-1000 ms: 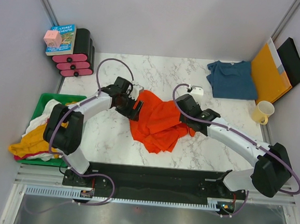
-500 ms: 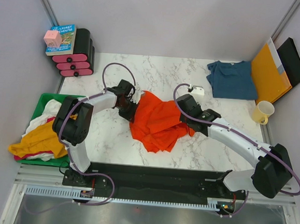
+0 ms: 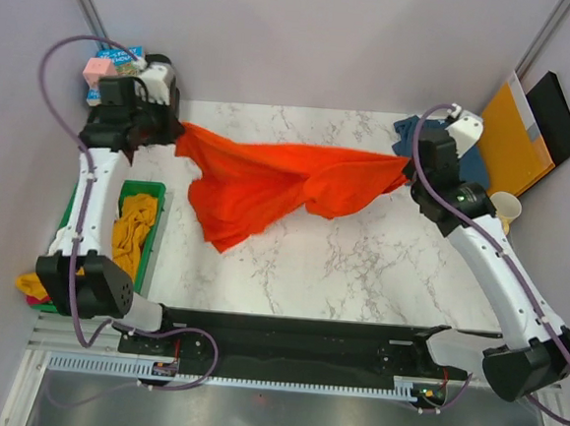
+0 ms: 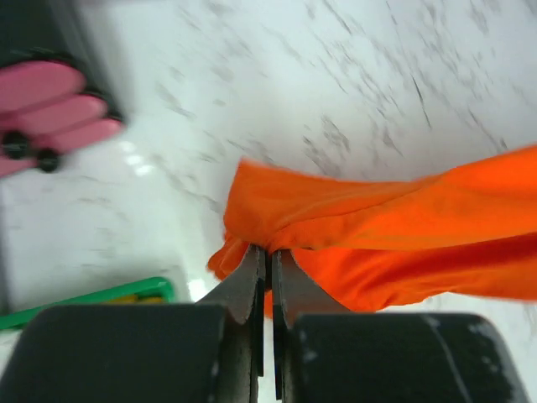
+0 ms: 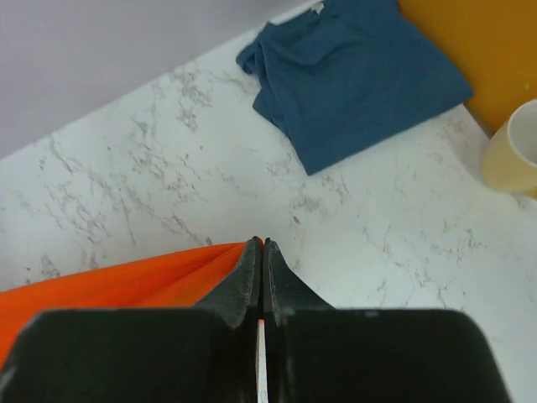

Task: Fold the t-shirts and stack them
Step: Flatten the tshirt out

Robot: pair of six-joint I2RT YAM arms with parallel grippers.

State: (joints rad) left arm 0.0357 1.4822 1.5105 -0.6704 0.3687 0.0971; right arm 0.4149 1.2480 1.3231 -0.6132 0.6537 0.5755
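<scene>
The left pincer point(image 4: 268, 262) is squeezed shut on one end of the orange-red shirt point(image 3: 278, 178), with a bunch of cloth nipped between its two tips. The right pincer point(image 5: 262, 250) is squeezed shut too, and it nips the other end of the same shirt. The shirt hangs stretched between them over the far part of the tabletop point(image 3: 360, 268), running from near the far left corner to near the far right corner. A loose flap droops toward the middle, and it is not clear if the flap touches the tabletop. The blue shirt point(image 5: 361, 75) lies flat in the far right corner, apart from the orange-red one. The top view shows the whole orange-red shirt and both arms at once, but the right arm hides much of the blue shirt there, and the pincer tips look very small. The right wrist view shows the blue shirt almost whole, with a yellow mug point(image 5: 516, 151) near it by the right edge and an orange-yellow envelope point(image 5: 470, 42) just beside it. The left wrist view is blurry, yet it shows the tips pinching the cloth close up. It also shows some pink and black things point(image 4: 50, 92) and a bit of a green bin point(image 4: 92, 295).
</scene>
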